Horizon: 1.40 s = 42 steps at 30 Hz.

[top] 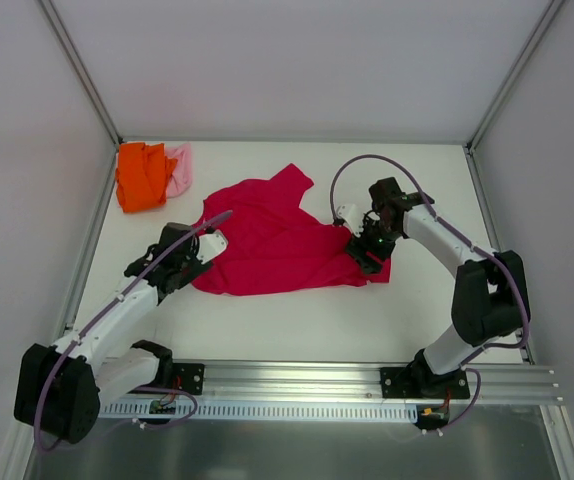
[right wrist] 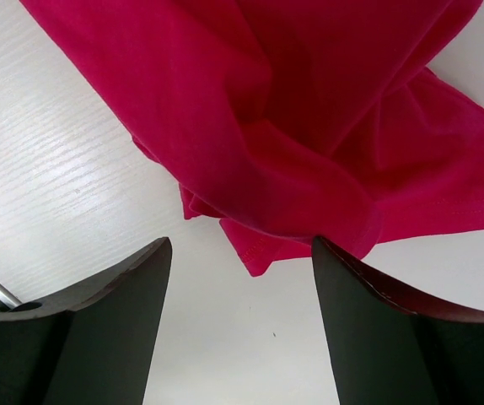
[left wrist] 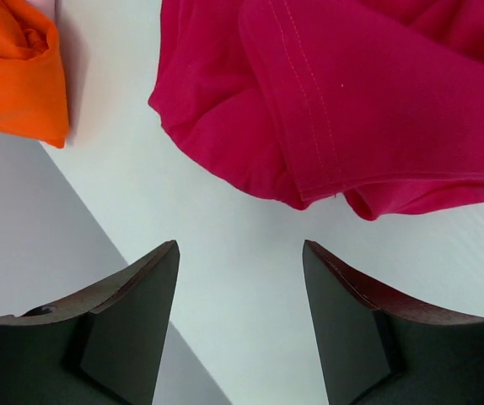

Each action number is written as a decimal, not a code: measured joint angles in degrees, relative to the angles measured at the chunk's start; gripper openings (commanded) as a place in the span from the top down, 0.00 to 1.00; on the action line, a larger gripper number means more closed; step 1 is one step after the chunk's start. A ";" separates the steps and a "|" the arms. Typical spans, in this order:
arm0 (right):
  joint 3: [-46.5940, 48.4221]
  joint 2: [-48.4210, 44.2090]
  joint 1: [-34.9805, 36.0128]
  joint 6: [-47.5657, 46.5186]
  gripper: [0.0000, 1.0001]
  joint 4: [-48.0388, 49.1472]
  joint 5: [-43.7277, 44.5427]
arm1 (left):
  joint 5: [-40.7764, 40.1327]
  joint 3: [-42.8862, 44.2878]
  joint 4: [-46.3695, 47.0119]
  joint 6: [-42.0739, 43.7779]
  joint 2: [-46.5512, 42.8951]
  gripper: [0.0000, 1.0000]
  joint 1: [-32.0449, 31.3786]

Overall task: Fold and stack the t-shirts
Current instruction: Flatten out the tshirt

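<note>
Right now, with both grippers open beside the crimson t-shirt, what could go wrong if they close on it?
The crimson t-shirt lies crumpled, its hem doubled over ahead of the left gripper, so a pinch may catch several layers. Ahead of the right gripper a large bunched fold sticks out; that hold might slip.

The top camera looks down from above and behind the arms, bases at six o'clock, covering the whole table. Each wrist camera sits low and close, facing past its own fingers at the red shirt, shared by all three.
</note>
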 measured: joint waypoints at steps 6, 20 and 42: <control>0.02 0.39 0.07 -0.02 0.28 0.00 0.04 | -2.69 -1.18 2.75 7.98 4.39 0.43 0.00; 0.07 0.52 0.09 -0.02 0.28 -0.04 0.09 | -1.81 -1.46 6.67 14.08 5.40 0.41 -2.38; 0.07 1.42 -1.27 -1.18 0.26 7.63 8.55 | 0.44 0.13 8.31 16.63 12.68 0.42 -5.27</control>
